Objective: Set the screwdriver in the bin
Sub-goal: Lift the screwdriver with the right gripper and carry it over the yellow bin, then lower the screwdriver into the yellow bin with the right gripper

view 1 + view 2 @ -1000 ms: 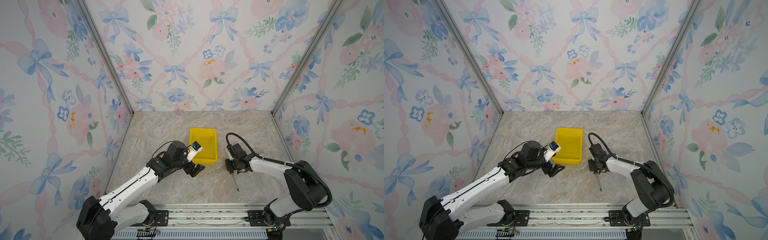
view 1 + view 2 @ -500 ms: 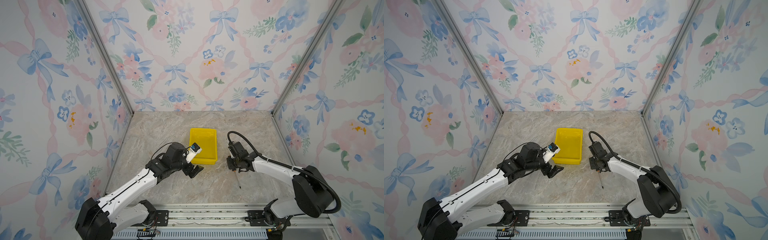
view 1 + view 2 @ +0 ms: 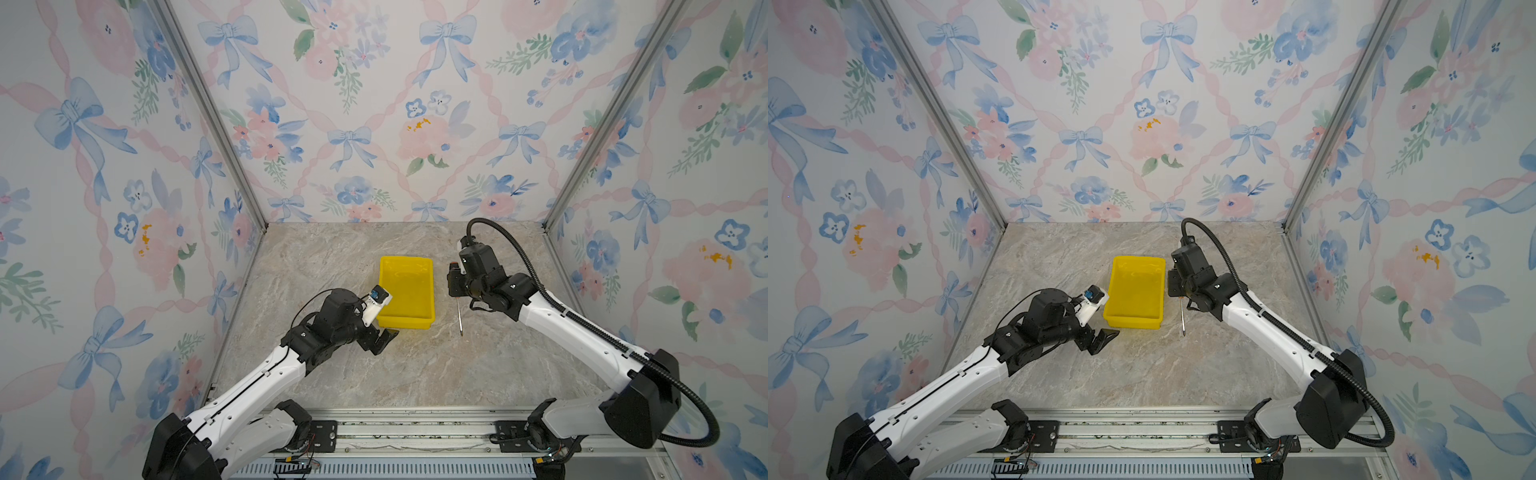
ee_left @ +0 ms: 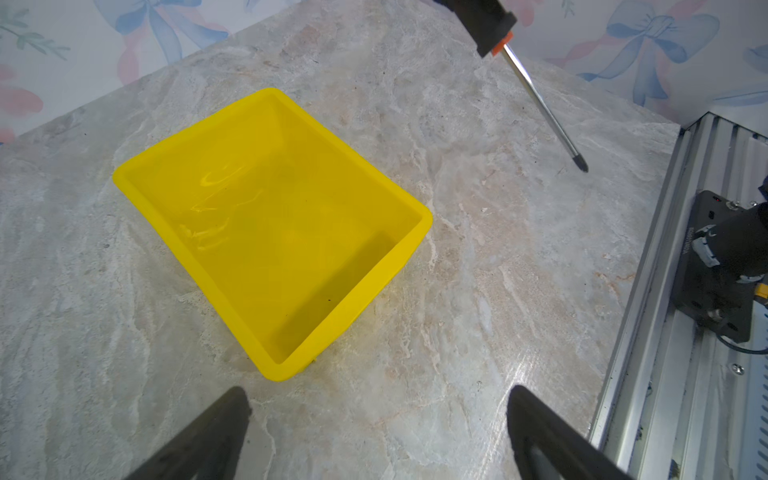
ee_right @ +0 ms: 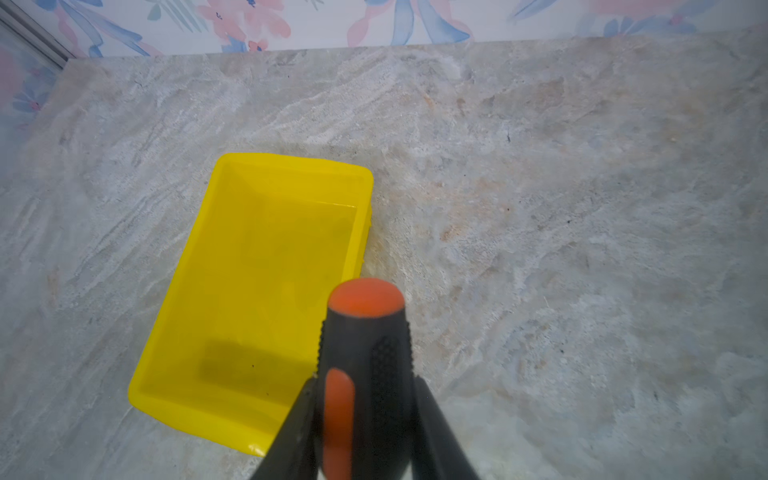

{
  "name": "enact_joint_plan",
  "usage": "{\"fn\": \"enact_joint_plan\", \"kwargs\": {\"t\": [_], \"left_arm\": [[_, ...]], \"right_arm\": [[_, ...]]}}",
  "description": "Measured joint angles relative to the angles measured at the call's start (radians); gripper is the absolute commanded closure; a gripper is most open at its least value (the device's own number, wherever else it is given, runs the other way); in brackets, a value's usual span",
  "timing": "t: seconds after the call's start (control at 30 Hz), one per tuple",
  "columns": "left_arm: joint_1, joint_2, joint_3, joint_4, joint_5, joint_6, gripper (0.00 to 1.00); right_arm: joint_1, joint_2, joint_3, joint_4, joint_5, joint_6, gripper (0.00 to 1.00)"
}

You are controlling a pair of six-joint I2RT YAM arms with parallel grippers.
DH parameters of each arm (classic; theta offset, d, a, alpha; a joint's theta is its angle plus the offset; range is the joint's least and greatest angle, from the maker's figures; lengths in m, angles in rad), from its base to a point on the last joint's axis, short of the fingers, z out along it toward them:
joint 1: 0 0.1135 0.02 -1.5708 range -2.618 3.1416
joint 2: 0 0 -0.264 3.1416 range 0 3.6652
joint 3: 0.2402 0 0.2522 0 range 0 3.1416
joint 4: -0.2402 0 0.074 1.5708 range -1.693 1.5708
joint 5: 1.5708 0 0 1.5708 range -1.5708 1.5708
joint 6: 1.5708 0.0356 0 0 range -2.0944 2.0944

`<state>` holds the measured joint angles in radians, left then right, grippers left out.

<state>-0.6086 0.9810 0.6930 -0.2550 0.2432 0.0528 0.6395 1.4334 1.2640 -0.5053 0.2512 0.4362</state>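
The screwdriver (image 5: 365, 332) has a black handle with orange inlays, and my right gripper (image 5: 365, 382) is shut on that handle. In both top views the right gripper (image 3: 454, 286) (image 3: 1174, 286) hangs just right of the yellow bin (image 3: 403, 322) (image 3: 1131, 322). The thin grey shaft (image 3: 459, 318) (image 3: 1181, 318) points toward the near edge, its tip low over the table. The bin (image 4: 124, 178) (image 5: 291, 158) holds nothing. My left gripper (image 3: 384, 338) (image 3: 1102, 338) (image 4: 376, 399) is open by the bin's near left corner, not touching it. In the left wrist view the shaft (image 4: 540, 104) slants beyond the bin.
The marble tabletop (image 3: 415, 374) is walled by flowered panels on three sides. An aluminium rail (image 3: 415, 428) with the arm bases runs along the near edge. The right arm's black cable (image 3: 511, 249) loops above its wrist.
My right gripper has lifted the screwdriver and carried it toward the back, ending beside the bin's right wall. The left arm has barely shifted.
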Motion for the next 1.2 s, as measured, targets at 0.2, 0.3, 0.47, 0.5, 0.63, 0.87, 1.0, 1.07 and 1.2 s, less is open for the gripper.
{"fn": "enact_joint_plan", "kwargs": {"t": [0.2,0.3,0.47,0.5,0.63,0.87,1.0,1.07,1.2], "left_arm": [[0.01,-0.043,-0.013,0.007,-0.004,0.0,0.03],[0.014,-0.06,-0.018,0.008,-0.013,-0.001,0.03],[0.015,-0.101,-0.045,0.016,-0.027,-0.009,0.02],[0.015,-0.111,-0.053,0.018,-0.027,-0.011,0.03],[0.015,-0.154,-0.075,0.019,-0.035,-0.026,0.03],[0.021,-0.178,-0.089,0.021,-0.039,-0.034,0.02],[0.021,-0.175,-0.089,0.021,-0.04,-0.037,0.02],[0.021,-0.172,-0.089,0.021,-0.046,-0.037,0.03],[0.026,-0.17,-0.09,0.022,-0.049,-0.037,0.02]], "right_arm": [[0.024,0.174,0.161,0.019,-0.023,0.056,1.0],[0.034,0.277,0.228,0.035,-0.034,0.085,1.0],[0.05,0.43,0.312,0.063,-0.042,0.13,1.0],[0.051,0.455,0.329,0.067,-0.045,0.136,1.0],[0.05,0.53,0.399,0.075,-0.046,0.149,1.0],[0.04,0.595,0.445,0.112,-0.049,0.187,1.0],[0.039,0.633,0.445,0.117,-0.06,0.208,1.0],[0.038,0.652,0.445,0.117,-0.065,0.217,1.0],[0.037,0.675,0.445,0.118,-0.079,0.235,1.0]]}}
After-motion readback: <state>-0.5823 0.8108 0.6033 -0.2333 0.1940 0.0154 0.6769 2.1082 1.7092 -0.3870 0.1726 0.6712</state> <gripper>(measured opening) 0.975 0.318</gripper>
